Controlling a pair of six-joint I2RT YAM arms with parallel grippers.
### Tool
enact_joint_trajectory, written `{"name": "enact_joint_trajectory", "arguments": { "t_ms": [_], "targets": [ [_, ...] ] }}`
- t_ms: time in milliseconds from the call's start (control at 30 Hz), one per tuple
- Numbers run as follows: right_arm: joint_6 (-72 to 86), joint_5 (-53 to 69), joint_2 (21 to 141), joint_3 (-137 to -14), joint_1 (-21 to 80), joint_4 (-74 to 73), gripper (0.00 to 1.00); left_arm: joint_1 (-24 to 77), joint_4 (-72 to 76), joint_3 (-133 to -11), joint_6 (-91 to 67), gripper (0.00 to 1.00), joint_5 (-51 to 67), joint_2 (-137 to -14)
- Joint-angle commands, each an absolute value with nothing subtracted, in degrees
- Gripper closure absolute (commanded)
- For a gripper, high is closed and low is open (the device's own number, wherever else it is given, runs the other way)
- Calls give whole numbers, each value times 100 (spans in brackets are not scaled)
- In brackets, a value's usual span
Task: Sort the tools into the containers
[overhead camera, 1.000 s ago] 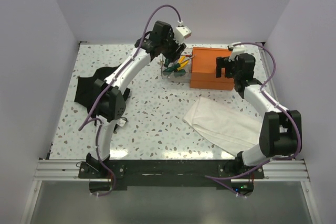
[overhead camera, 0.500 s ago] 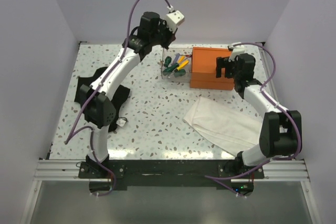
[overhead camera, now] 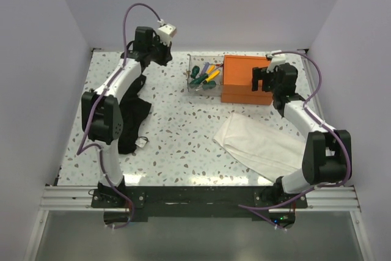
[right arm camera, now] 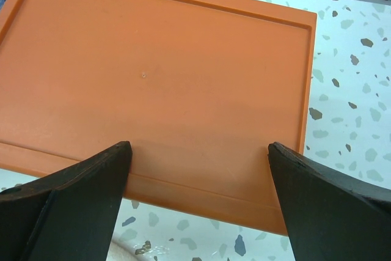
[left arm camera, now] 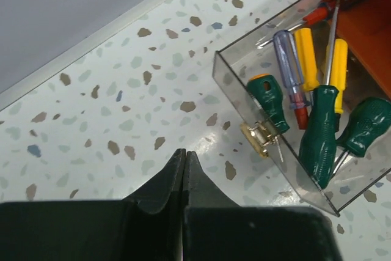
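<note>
Top external view | orange box (overhead camera: 245, 79) toward far right of tabletop (overhead camera: 177, 126), clear drawer (overhead camera: 203, 76) of screwdrivers (left arm camera: 324, 126) jutting from its left | left gripper (left arm camera: 184, 166) pressed together, empty | right gripper (right arm camera: 198, 146) spread wide above box

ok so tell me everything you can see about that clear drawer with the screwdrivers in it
The clear drawer is a shallow, open-topped tray that looks like see-through plastic. It is pulled out from the side of the orange box and sits level over the speckled table. A small brass latch sits on its outer wall. Inside, several screwdrivers with green, yellow, red and clear bluish handles lie overlapping, shafts pointing in different directions.
</note>
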State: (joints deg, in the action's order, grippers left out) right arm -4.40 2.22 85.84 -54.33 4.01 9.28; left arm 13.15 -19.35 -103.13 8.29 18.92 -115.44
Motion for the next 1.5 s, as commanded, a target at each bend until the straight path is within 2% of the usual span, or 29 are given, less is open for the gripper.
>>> {"name": "enact_joint_trajectory", "arguments": {
  "t_ms": [0, 267, 800, 1067, 1200, 1300, 1333, 1400, 1467],
  "targets": [
    [-896, 97, 8973, -5168, 396, -835, 1, 1591, -1477, -10415, 721, 100, 2627, -11909],
    [-897, 176, 9132, -5256, 395, -879, 2, 2170, -1318, -10916, 695, 100, 2786, -12331],
    [-817, 352, 9316, -5300, 404, -826, 2, 3251, -1002, -11100, 132, 100, 3190, -12665],
    [-800, 378, 9325, -5300, 396, -817, 2, 3393, -1046, -11127, 237, 100, 3007, -12692],
    [-809, 317, 9238, -5326, 404, -826, 2, 3366, -1361, -10917, 465, 100, 2383, -12350],
    [-756, 150, 9019, -5431, 396, -905, 2, 3226, -1494, -10435, 396, 100, 2127, -11535],
    [-712, 106, 8931, -5527, 396, -957, 1, 3182, -1529, -10302, 378, 99, 2092, -11349],
    [-511, 27, 8807, -5703, 396, -1098, 1, 3015, -1669, -9917, 361, 89, 1813, -10831],
    [-387, 52, 8640, -6037, 396, -1212, 1, 2762, -1819, -9678, 570, 93, 1941, -10531]
  ]
}}
